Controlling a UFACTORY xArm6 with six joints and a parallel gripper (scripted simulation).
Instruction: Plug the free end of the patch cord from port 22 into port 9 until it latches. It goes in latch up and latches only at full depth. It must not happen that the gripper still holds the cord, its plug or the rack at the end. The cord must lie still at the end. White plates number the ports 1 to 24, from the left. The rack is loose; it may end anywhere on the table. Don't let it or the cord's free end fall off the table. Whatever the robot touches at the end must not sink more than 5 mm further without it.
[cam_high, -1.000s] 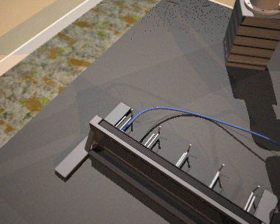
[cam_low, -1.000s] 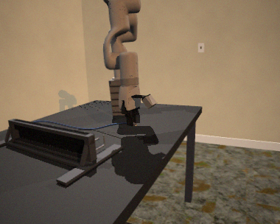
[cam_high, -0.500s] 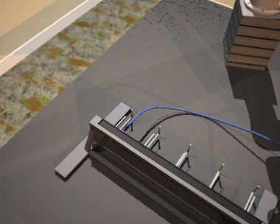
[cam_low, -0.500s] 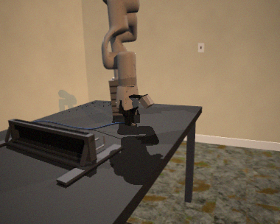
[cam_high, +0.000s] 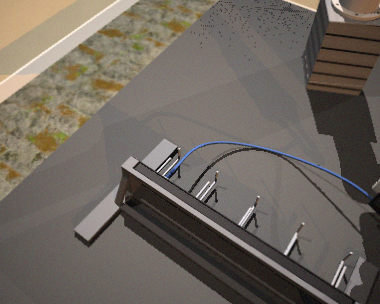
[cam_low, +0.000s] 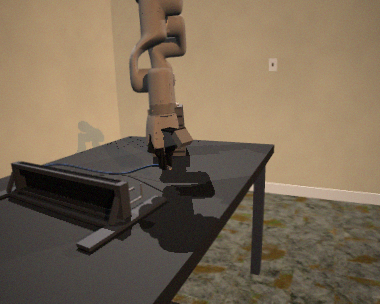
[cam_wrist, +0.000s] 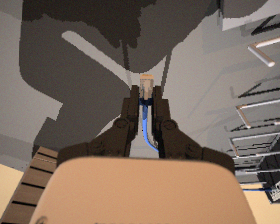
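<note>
Blue cord (cam_high: 266, 149) (cam_low: 111, 173) (cam_wrist: 145, 131), and the gripper (cam_low: 167, 167) (cam_wrist: 145, 96) has its plug (cam_wrist: 146, 86) clamped, held up over the desk's far half in the outside view, well apart from the rack (cam_high: 220, 207) (cam_low: 120, 196). My worry: a crooked approach could snag the cord on those wire guides (cam_high: 247, 216) (cam_wrist: 244, 116) or shove the loose rack. Dark grey desk (cam_high: 200, 95) (cam_low: 240, 155), tan walls (cam_low: 220, 100), blotchy carpet (cam_high: 55, 120) (cam_low: 300, 250).

My arm (cam_high: 365, 6) (cam_low: 161, 87) reaches down behind the rack (cam_high: 131, 164) (cam_low: 120, 200) (cam_wrist: 268, 170), its wrist (cam_low: 162, 107) above the gripper (cam_high: 375, 201) (cam_low: 167, 165) (cam_wrist: 146, 95). I have the gripper low, pointing downward, well apart from the rack, its two fingers drawn in and clamped on the plug (cam_wrist: 146, 86).
</note>
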